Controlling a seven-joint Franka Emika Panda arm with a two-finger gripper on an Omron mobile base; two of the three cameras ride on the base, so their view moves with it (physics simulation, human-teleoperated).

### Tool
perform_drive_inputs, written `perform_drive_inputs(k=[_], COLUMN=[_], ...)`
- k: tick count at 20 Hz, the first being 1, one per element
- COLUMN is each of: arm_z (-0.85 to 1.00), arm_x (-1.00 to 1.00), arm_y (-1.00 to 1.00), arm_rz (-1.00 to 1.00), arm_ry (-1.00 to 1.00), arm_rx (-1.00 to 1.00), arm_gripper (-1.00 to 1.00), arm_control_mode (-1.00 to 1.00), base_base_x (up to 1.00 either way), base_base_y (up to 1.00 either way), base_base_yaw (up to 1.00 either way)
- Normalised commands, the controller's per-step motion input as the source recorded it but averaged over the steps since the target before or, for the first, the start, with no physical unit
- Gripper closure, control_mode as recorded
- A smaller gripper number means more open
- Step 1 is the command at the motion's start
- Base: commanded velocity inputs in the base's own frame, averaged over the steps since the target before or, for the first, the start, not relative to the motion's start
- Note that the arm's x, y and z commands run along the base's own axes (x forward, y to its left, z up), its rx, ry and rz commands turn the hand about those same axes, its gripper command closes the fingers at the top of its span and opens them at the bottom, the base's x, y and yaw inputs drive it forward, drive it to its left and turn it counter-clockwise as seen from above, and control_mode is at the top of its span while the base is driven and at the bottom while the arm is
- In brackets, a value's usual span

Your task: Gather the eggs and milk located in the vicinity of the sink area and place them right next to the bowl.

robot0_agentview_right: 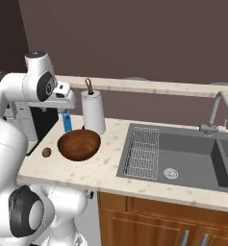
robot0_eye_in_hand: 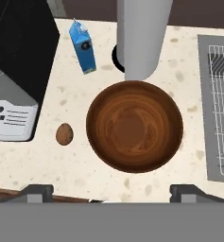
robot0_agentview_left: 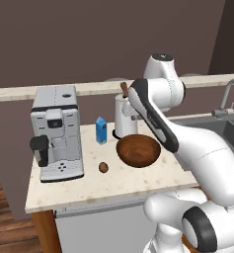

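I see my arm raised over the bowl (robot0_eye_in_hand: 134, 125), hand pointing straight down, fingers (robot0_eye_in_hand: 38, 190) spread wide, holding nothing. Brown egg (robot0_eye_in_hand: 64, 133) and milk (robot0_eye_in_hand: 83, 46) sit on the surface (robot0_eye_in_hand: 47, 165) beside the bowl.

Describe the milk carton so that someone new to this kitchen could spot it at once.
Start at the coffee machine on the counter's left end. Between it and the white paper-towel roll, behind the wooden bowl, stands the milk. It is the one small blue gable-top carton, upright and boxy, unlike the round brown egg nearer the front edge.
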Motion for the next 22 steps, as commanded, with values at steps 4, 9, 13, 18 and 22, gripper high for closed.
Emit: perform_drive_inputs(k=[4, 9, 13, 18, 22], arm_z=[-0.13, -0.04, -0.10, -0.07, -0.03], arm_x=[0.00, 0.00, 0.09, 0.17, 0.22], arm_y=[0.54, 0.43, 0.22, 0.07, 0.00], arm_rz=[0.01, 0.01, 0.01, 0.04, 0.02], arm_ry=[0.00, 0.00, -0.01, -0.01, -0.03], arm_rx=[0.00, 0.00, 0.00, 0.00, 0.00], arm_gripper=[-1.00, -1.00, -1.00, -1.00, -1.00], arm_control_mode=[-1.00, -1.00, -1.00, -1.00, -1.00], base_base_x=[0.00, 0.00, 0.00, 0.00, 0.00], base_base_y=[0.00, 0.00, 0.00, 0.00, 0.00], base_base_yaw=[0.00, 0.00, 0.00, 0.00, 0.00])
